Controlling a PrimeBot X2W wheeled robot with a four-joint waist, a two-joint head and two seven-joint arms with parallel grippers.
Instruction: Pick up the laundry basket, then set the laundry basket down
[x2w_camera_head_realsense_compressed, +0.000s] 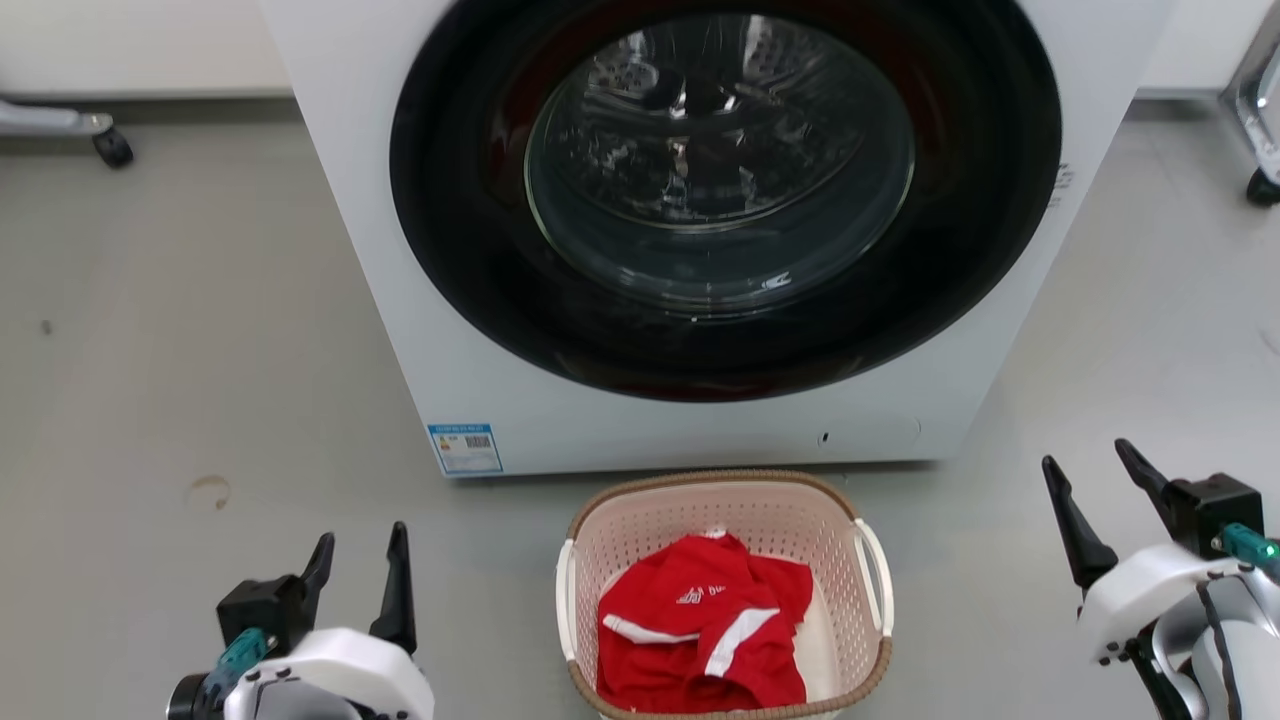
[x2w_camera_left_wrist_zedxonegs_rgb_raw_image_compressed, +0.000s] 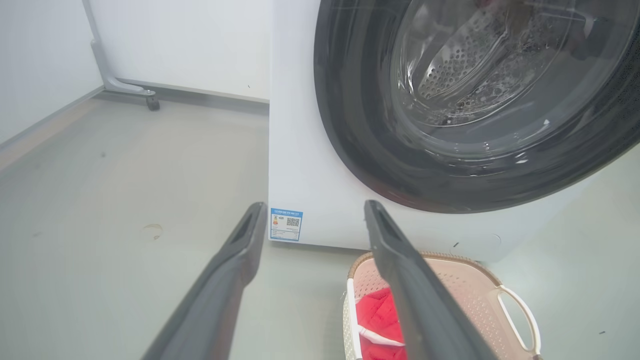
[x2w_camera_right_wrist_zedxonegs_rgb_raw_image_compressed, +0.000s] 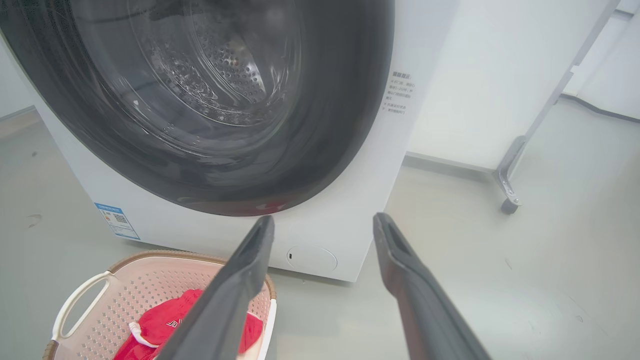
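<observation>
The laundry basket (x2w_camera_head_realsense_compressed: 650, 530) stands on the grey floor just in front of the washer, pale pink with a brown rim and white side handles (x2w_camera_head_realsense_compressed: 876, 575). A red and white garment (x2w_camera_head_realsense_compressed: 705, 620) lies inside it. My left gripper (x2w_camera_head_realsense_compressed: 360, 555) hovers open to the basket's left, well apart from it, nothing between its fingers. My right gripper (x2w_camera_head_realsense_compressed: 1090, 480) is open too, off to the basket's right. The basket (x2w_camera_left_wrist_zedxonegs_rgb_raw_image_compressed: 470, 295) sits at the lower right in the left wrist view, behind one finger (x2w_camera_left_wrist_zedxonegs_rgb_raw_image_compressed: 415, 295). In the right wrist view the basket (x2w_camera_right_wrist_zedxonegs_rgb_raw_image_compressed: 135, 295) is at lower left.
A white front-loading washer (x2w_camera_head_realsense_compressed: 560, 420) with a shut dark round door (x2w_camera_head_realsense_compressed: 720, 190) rises right behind the basket. Wheeled metal frame legs (x2w_camera_head_realsense_compressed: 110, 145) stand at the back left and back right (x2w_camera_head_realsense_compressed: 1262, 185). Open floor lies on both sides of the basket.
</observation>
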